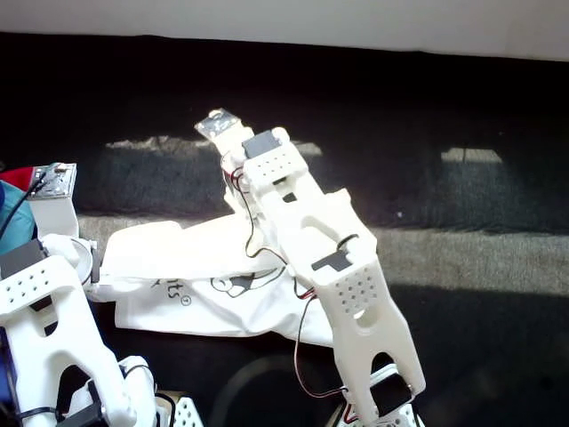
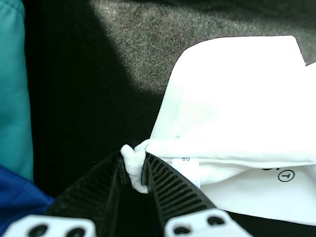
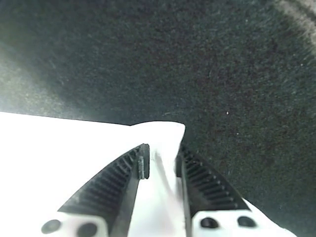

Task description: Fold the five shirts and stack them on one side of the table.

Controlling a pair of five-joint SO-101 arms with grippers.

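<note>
Pinching the white shirt (image 1: 178, 267) with the left arm, closing on it with the right.

Left fingers (image 2: 173, 192) are clamped on a bunched nub of the shirt's edge. Right fingers (image 3: 118, 182) are closing on a doubled-over corner farther back. The shirt lies rumpled on the bench (image 1: 480, 258) between the two arms, print side up. My read: two grips on the same garment let the fabric lift evenly and carry over as one fold instead of dragging. It looks early in the task, as this shirt isn't folded flat yet. Teal cloth (image 2: 12, 74) and blue cloth (image 2: 15, 197) sit beside the left arm, probably more shirts. The bench cover is dark and felt-like, with sunlit bands across it and a pale wall (image 1: 356, 22) behind.
</note>
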